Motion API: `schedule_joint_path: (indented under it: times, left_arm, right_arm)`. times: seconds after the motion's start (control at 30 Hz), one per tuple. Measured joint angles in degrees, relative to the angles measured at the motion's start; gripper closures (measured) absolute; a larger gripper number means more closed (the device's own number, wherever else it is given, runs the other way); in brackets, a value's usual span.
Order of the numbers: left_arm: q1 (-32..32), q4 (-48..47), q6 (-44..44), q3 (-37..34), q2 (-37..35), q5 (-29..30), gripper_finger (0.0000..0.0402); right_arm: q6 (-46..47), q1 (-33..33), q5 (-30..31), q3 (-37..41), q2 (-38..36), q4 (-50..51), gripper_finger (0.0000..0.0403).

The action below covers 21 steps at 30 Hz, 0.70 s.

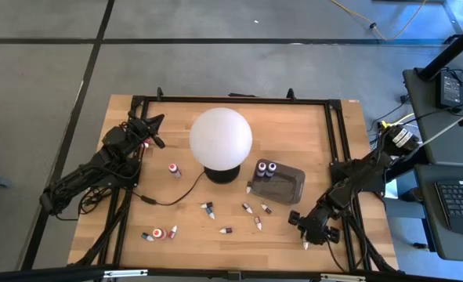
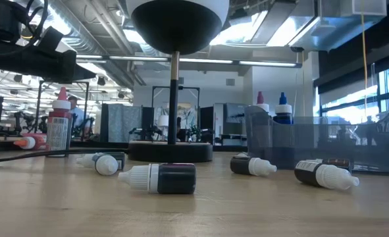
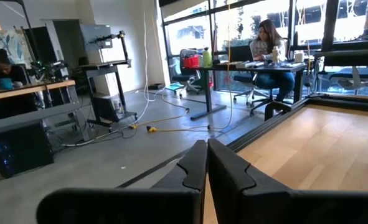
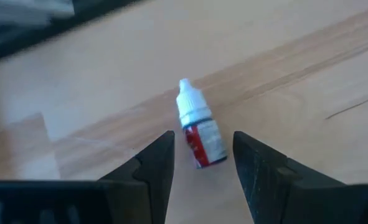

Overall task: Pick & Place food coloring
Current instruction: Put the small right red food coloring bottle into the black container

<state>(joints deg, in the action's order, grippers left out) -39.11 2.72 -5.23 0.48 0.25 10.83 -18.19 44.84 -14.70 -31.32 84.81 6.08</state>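
No writing is reading clearly on any bottle. The right gripper (image 4: 203, 155) is hovering at the table's (image 1: 349, 235) near right edge, fingers apart on either side of a red-labelled bottle (image 4: 198, 127) lying flat. Two capped bottles (image 1: 266, 168) are standing in the tray (image 1: 290, 188); others are lying scattered beside the globe lamp (image 1: 221, 137). The left gripper (image 3: 207, 163) is waiting pressed together at the far left corner.
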Motion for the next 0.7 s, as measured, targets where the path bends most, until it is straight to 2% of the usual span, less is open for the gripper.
schedule_joint_path:
  times: [0.17, 0.5, 0.7]
  left_arm:
    - [0.0, 0.0, 0.0, 0.0, 0.0, 0.0, 0.0392]
    - [0.0, 0.0, 0.0, 0.0, 0.0, 0.0, 0.0389]
    - [0.0, 0.0, 0.0, 0.0, 0.0, 0.0, 0.0392]
  right_arm:
    - [-0.2, 0.0, 0.0, -0.1, 2.4, -1.5, 0.0237]
    - [0.2, 0.0, -0.6, -0.1, 2.8, -2.9, 0.0237]
    - [4.4, 0.0, -0.6, -0.1, 2.8, -3.5, 0.0237]
